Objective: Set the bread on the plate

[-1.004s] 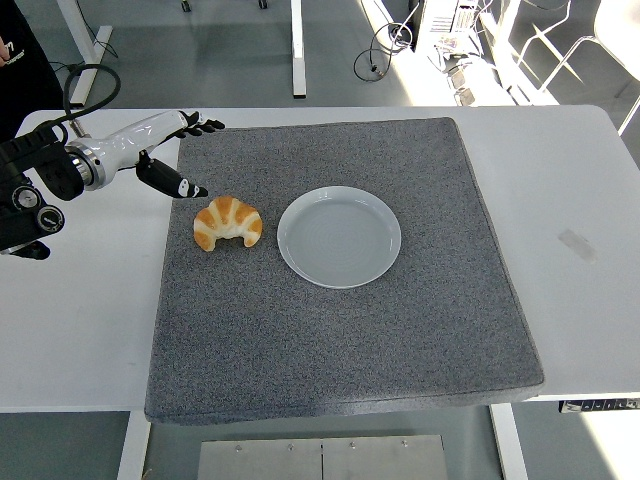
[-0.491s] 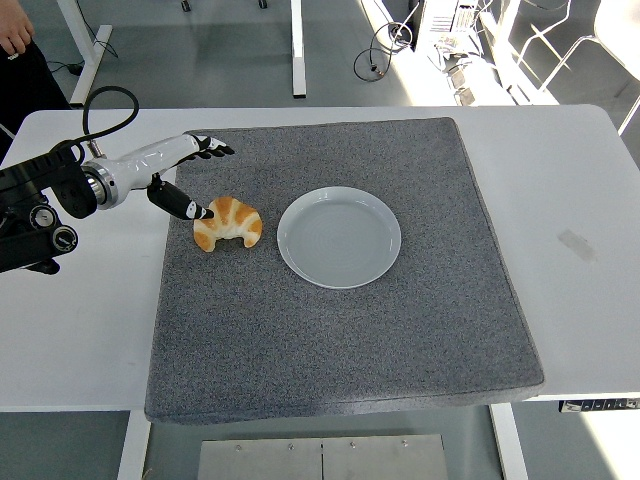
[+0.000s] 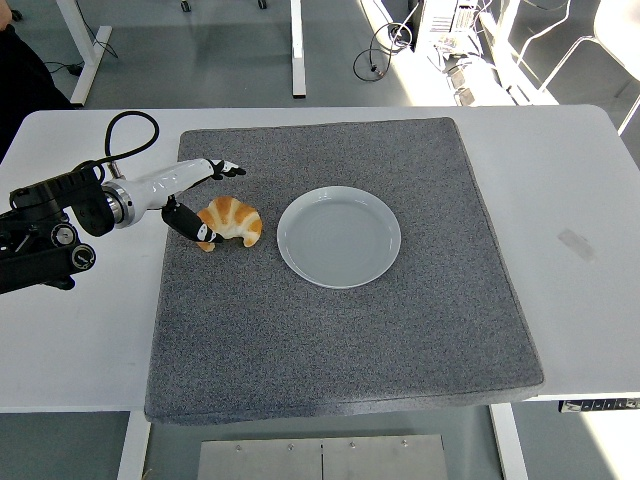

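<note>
A golden croissant (image 3: 232, 220) lies on the grey mat (image 3: 340, 330), just left of an empty white plate (image 3: 339, 236). My left hand (image 3: 205, 198) reaches in from the left and is spread around the croissant's left end: the thumb lies against its near left side, the other fingers stretch past its far side. The fingers are not closed on it. The right arm is out of view.
The mat covers most of the white table (image 3: 570, 200). A person's dark sleeve (image 3: 25, 75) shows at the top left corner. Table legs and cables are on the floor beyond the far edge.
My left hand has come down towards the mat, slightly right and nearer, from clear of the croissant to straddling its left end, the thumb now against it. Croissant and plate have not moved.
</note>
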Tool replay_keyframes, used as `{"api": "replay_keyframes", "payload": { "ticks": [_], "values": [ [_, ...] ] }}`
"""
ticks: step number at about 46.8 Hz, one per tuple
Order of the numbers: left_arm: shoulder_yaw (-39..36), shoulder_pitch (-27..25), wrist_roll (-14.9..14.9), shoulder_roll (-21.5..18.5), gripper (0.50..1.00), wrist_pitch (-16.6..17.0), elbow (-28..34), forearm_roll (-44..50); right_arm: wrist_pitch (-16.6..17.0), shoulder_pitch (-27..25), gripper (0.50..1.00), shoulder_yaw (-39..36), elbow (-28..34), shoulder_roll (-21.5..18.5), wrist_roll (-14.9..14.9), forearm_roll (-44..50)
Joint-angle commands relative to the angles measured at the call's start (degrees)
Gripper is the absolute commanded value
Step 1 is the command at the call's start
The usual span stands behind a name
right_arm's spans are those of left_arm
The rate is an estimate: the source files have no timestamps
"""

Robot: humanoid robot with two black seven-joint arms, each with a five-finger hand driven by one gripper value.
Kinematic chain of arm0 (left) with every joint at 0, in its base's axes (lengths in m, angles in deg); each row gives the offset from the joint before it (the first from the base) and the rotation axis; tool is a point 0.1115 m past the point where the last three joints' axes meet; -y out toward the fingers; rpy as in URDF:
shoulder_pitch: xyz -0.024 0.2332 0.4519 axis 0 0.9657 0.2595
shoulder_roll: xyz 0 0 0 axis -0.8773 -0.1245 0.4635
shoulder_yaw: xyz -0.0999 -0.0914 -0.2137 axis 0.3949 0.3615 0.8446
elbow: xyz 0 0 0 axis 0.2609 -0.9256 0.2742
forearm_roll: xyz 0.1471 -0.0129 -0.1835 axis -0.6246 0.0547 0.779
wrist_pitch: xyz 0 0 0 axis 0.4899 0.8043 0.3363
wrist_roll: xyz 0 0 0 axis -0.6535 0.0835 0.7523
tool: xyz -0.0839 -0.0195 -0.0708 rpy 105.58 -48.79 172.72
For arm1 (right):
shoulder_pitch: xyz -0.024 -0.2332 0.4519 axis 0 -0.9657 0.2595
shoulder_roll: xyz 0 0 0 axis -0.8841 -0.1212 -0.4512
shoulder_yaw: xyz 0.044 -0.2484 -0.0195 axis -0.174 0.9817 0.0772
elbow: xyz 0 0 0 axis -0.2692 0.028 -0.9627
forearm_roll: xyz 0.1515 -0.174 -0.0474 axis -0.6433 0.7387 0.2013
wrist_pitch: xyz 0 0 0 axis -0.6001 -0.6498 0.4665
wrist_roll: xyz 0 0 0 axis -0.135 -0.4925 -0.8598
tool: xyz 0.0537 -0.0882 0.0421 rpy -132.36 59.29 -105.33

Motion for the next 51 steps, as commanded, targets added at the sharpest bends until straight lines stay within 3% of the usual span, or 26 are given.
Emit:
{"api": "replay_keyframes", "payload": {
  "ticks": [1,17,37,44,51],
  "values": [
    [-0.8,0.0,0.0,1.0,0.948,0.0,-1.4,0.0,0.0,0.0,1.000,0.0,0.0,0.0,0.0,0.0],
    [-1.2,1.2,-0.1,3.3,0.930,0.0,-4.6,-0.3,0.0,0.0,1.000,0.0,0.0,0.0,0.0,0.0],
    [-1.3,2.3,-0.1,5.1,0.777,0.0,-6.1,-0.4,0.0,0.0,1.000,0.0,0.0,0.0,0.0,0.0],
    [-1.4,2.9,-0.2,5.8,0.751,0.0,-7.5,-0.4,0.0,0.0,1.000,0.0,0.0,0.0,0.0,0.0],
    [-1.4,2.9,-0.2,5.8,0.674,0.0,-7.7,-0.4,0.0,0.0,1.000,0.0,0.0,0.0,0.0,0.0]
  ]
}}
